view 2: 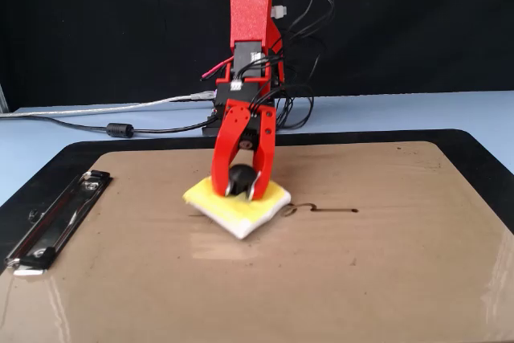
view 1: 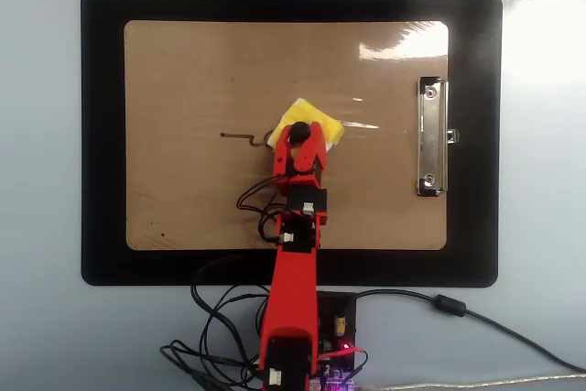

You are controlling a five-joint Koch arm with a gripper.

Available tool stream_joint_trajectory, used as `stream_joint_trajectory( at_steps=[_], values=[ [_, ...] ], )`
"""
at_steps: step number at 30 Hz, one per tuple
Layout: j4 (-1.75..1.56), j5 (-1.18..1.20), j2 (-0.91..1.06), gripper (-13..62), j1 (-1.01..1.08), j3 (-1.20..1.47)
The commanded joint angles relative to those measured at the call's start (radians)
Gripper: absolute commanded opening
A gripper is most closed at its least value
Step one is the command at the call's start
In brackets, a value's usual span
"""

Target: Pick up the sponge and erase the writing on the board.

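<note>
Red gripper (view 2: 240,185) at the end of the arm has its two jaws closed around the black round knob (view 2: 239,176) in the middle of the sponge (view 2: 237,202), one jaw on each side of it. The overhead view shows the same grip, with the gripper (view 1: 299,135) covering the near part of the sponge (view 1: 316,123).

The sponge is a small yellow square with white edges, lying flat on the board (view 1: 183,70) near its centre and turned cornerwise like a diamond. It looks light and soft, likely to squash and bend if pinched by its body, so the stiff knob is the sensible place to hold. The board is glossy, so the sponge should slide easily under gentle downward pressure.

The writing (view 2: 321,210), a thin dark squiggle, starts at the sponge's edge and runs to the right in the fixed view, to the left (view 1: 243,138) in the overhead view.

The arm (view 1: 295,272) reaches straight out from its base at the board's long edge, forearm angled down and gripper pointing steeply at the surface. A silver clip (view 1: 432,136) sits well apart at one short end. A black mat (view 1: 101,135) surrounds the board.
</note>
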Motion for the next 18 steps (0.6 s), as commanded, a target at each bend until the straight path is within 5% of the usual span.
stream_joint_trajectory(
  at_steps=[1, 12, 18],
  values=[
    [-0.015, 0.02, -0.057, -7.8, 0.035, -0.034],
    [-0.015, 0.149, -0.031, -7.8, 0.285, 0.035],
    [-0.018, 0.114, -0.003, -7.8, 0.198, 0.095]
  ],
)
